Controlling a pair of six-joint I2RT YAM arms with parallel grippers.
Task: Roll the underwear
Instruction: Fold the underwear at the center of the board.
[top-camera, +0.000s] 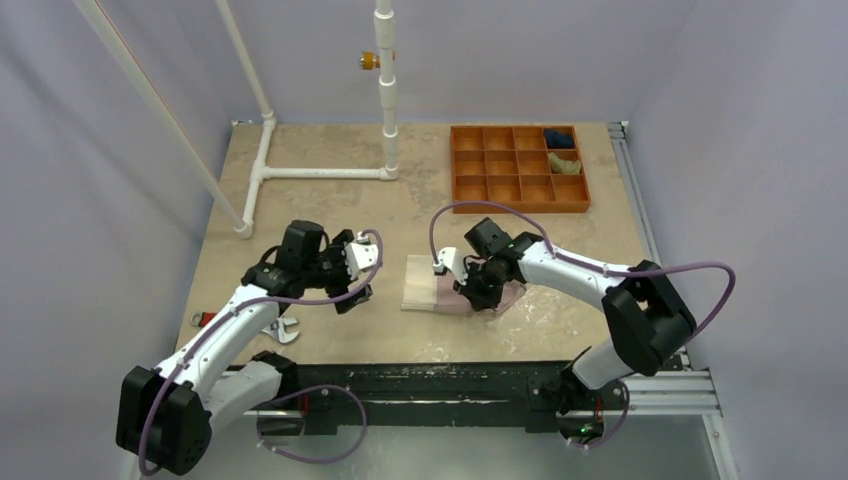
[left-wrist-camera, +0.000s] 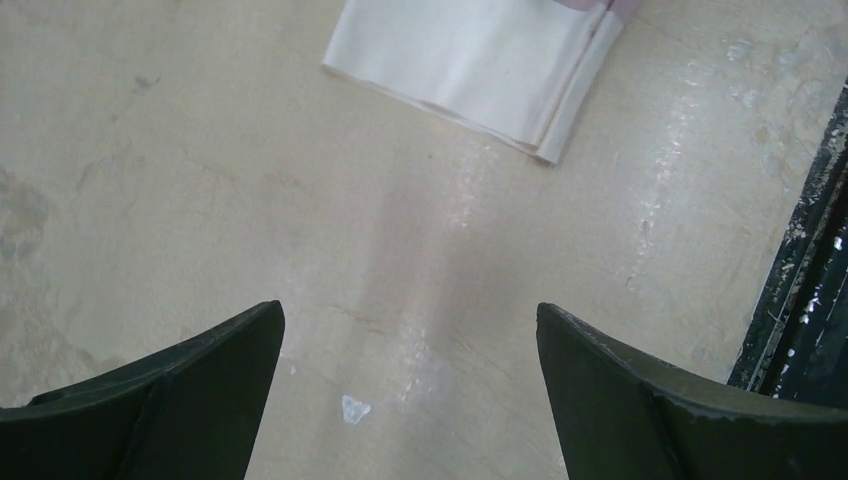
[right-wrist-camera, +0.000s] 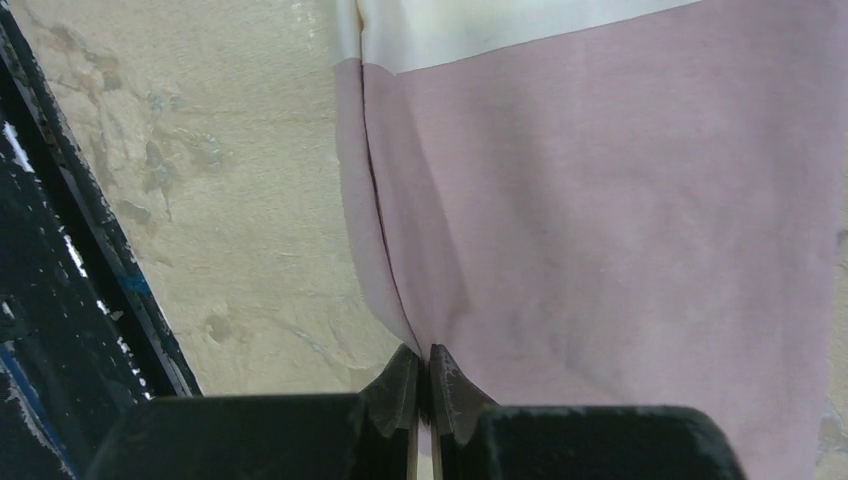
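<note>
- Right wrist view: we see the right jaws clenched on a crease at the pink edge of the underwear (right-wrist-camera: 620, 200), with the cloth stretching away from the tips toward its cream panel.
- From above, the garment lies flat on the worktop (top-camera: 330, 210), near the front edge, its long axis left to right and the cream end on the left.
- The left jaws are released, hovering left of the cream end and apart from it.
- We judge the right arm (top-camera: 570, 268) the one placed to roll leftward.
</note>
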